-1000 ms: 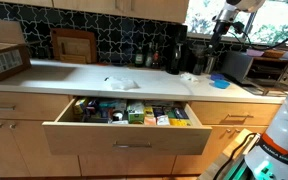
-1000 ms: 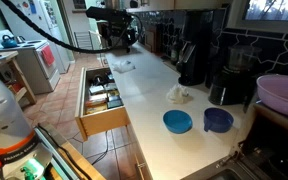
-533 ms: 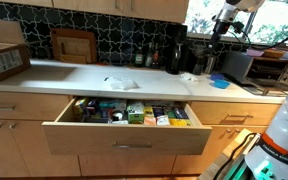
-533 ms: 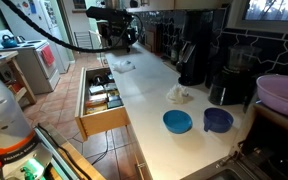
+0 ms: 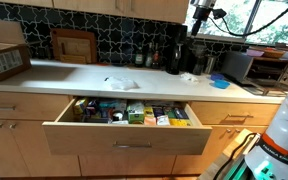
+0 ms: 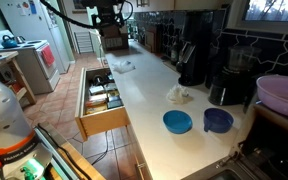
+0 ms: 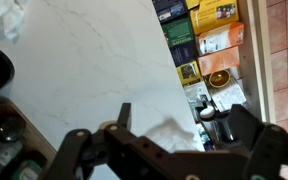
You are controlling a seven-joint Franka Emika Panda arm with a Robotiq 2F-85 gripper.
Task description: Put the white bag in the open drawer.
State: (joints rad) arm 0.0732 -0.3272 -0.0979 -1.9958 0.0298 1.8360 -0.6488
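A kitchen of pale wood cabinets and dark, patterned backsplash tile, its counter (image 5: 74,75) smooth, white and faintly veined like marble. Since the frame a second ago the arm has swung along the counter and risen, so that the gripper (image 7: 179,112) now sits at the top edge of both exterior views, nearer the middle of the worktop than before. Nothing else has shifted. In the wrist view its two dark fingers (image 7: 124,112) stand wide apart, gripping nothing, and frame the worktop below. The white bag (image 5: 119,83), soft and crumpled, lies on the counter behind the open drawer (image 5: 129,138); it appears between the spread fingers in the wrist view and sits near the counter's edge in an exterior view (image 6: 124,66). The drawer, a flat-fronted wooden box with a bar handle, is pulled well out and packed with rows of coloured packets and cartons. A second crumpled white piece (image 6: 181,94) rests beside the black coffee maker (image 6: 192,60). Two round blue bowls (image 6: 177,121) stand side by side nearby, and a cardboard box (image 5: 4,60) occupies the counter's far end.
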